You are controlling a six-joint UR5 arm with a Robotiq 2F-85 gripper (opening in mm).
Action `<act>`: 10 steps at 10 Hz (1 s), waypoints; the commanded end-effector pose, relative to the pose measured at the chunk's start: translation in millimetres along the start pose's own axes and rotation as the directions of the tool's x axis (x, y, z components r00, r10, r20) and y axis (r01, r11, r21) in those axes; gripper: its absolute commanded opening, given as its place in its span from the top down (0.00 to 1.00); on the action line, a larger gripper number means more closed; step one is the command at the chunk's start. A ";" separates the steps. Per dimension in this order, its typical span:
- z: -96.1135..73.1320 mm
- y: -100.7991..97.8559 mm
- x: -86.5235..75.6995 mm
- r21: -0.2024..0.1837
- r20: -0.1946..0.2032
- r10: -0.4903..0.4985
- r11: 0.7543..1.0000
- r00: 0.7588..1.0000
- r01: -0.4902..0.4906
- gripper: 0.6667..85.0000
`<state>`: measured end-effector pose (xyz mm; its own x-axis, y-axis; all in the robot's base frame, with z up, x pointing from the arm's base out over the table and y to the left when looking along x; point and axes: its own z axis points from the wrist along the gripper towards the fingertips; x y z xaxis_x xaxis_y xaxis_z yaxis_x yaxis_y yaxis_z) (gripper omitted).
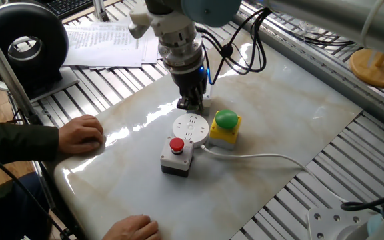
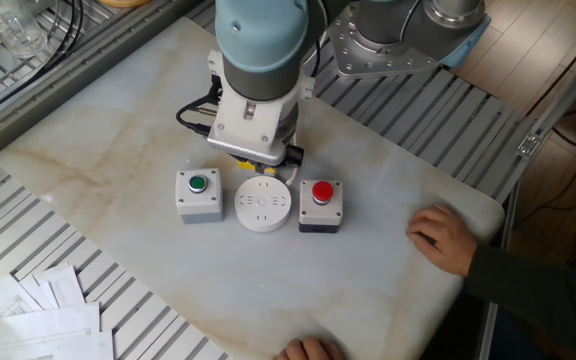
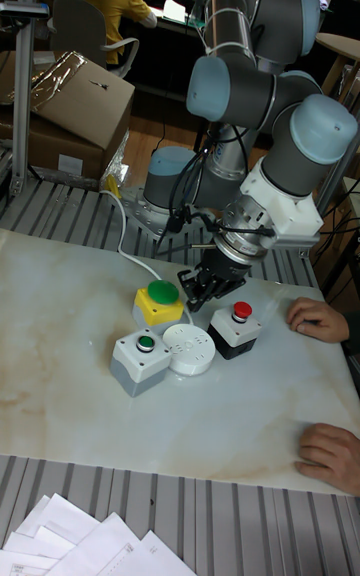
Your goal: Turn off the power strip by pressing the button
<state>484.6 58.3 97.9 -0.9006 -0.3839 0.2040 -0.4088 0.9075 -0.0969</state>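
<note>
Near the middle of the marble table (image 1: 299, 120) I see the power strip (image 1: 191, 129), the flat round white disc, sitting between the grey box with the red button (image 1: 177, 156) toward the lower left of one fixed view and the yellow box with the green dome (image 1: 225, 127) just to its right, both close against it; its white cord (image 1: 259, 157) trails off toward the right. In the other fixed view the disc (image 2: 263, 205) lies at frame centre, with a grey box with a small green button (image 2: 198, 193) on its left. My gripper (image 1: 192, 103) hangs just above the disc's far edge, pointing down, and from the tall fixed view (image 3: 207, 288) it sits low, right behind the strip (image 3: 190, 347). The fingers are together. They are not touching the strip. My read is that the approach is nearly done and the press itself is left: come over the button, push down, lift off. A person's hands (image 1: 80, 135) rest at the table's left edge.
</note>
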 end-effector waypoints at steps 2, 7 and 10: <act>15.1 3.2 -7.7 0.008 0.009 0.016 1.000 1.000 -0.016 1.00; 42.4 6.2 -23.6 0.027 0.029 0.021 0.999 0.999 -0.022 1.00; 50.7 7.1 -30.4 0.038 0.044 0.025 0.999 0.999 -0.027 1.00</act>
<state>497.8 63.9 51.3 -0.9115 -0.3728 0.1739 -0.3976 0.9069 -0.1395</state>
